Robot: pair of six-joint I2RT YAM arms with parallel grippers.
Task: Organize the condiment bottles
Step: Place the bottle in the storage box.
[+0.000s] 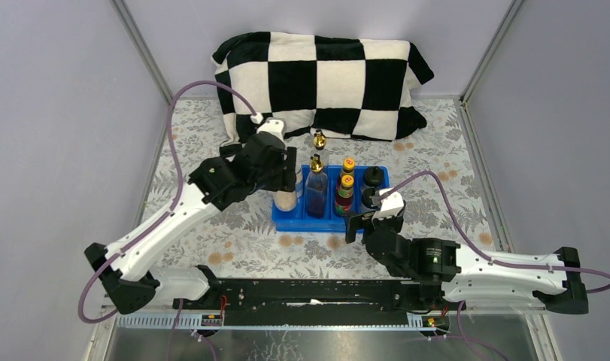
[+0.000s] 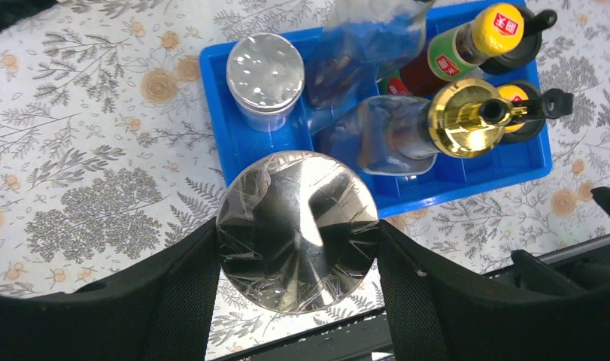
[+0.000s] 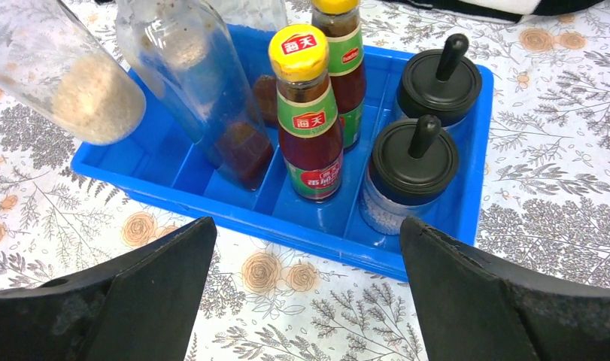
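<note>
My left gripper [image 1: 288, 180] [image 2: 297, 252] is shut on a clear grey-lidded jar [image 2: 297, 226] of beige powder [image 3: 87, 90] and holds it over the left front corner of the blue tray [image 1: 309, 222]. A second grey-lidded jar [image 2: 265, 71] stands in the tray's left back cell. One gold-topped bottle [image 1: 315, 188] [image 2: 467, 116], two yellow-capped sauce bottles [image 3: 309, 128] [image 3: 343, 60] and two black-capped shakers [image 3: 414, 162] [image 3: 441, 79] stand in the tray. The other gold-topped bottle [image 1: 319, 140] stands in the tray's back row. My right gripper [image 1: 367, 222] [image 3: 301, 301] is open and empty in front of the tray.
A black-and-white checkered cushion [image 1: 324, 83] lies at the back of the floral tablecloth [image 1: 211, 241]. Grey walls close in both sides. A black rail [image 1: 309, 289] runs along the near edge between the arm bases.
</note>
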